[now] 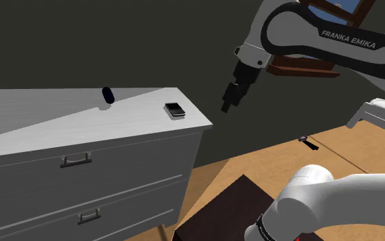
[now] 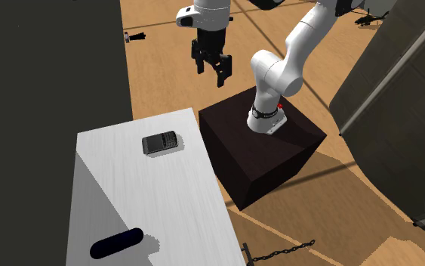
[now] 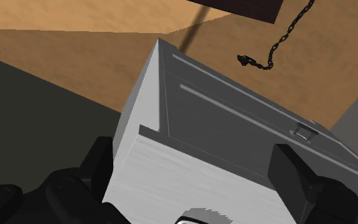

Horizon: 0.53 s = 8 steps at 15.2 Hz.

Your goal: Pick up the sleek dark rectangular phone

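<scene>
Dresser point(image 1: 61, 123), white-topped, fills the shoulder view's lower left on tan floor point(image 1: 286, 156). Dark phone point(image 1: 175, 109) lies flat near its right corner. My claw point(image 1: 228, 103) hangs wide-spread in open air beyond that edge.

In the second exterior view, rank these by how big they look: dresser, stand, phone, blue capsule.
1. dresser
2. stand
3. phone and blue capsule: these look about alike. The capsule is longer and slimmer and seems nearer the camera, so I won't rank them.
</scene>
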Available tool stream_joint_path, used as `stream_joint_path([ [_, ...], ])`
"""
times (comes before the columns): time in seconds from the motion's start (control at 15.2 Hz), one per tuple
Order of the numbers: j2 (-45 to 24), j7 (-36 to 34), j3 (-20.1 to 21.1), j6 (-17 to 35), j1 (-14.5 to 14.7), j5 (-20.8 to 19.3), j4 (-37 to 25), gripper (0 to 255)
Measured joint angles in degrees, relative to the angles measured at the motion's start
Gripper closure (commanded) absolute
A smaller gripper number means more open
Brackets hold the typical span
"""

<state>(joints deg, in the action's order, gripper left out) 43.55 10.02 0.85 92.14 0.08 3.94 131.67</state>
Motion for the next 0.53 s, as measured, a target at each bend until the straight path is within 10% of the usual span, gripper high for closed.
stream_joint_path([
  [0.53,-13.59,-6.97,3.5,5.22,-0.76,1.37,-6.87,0],
])
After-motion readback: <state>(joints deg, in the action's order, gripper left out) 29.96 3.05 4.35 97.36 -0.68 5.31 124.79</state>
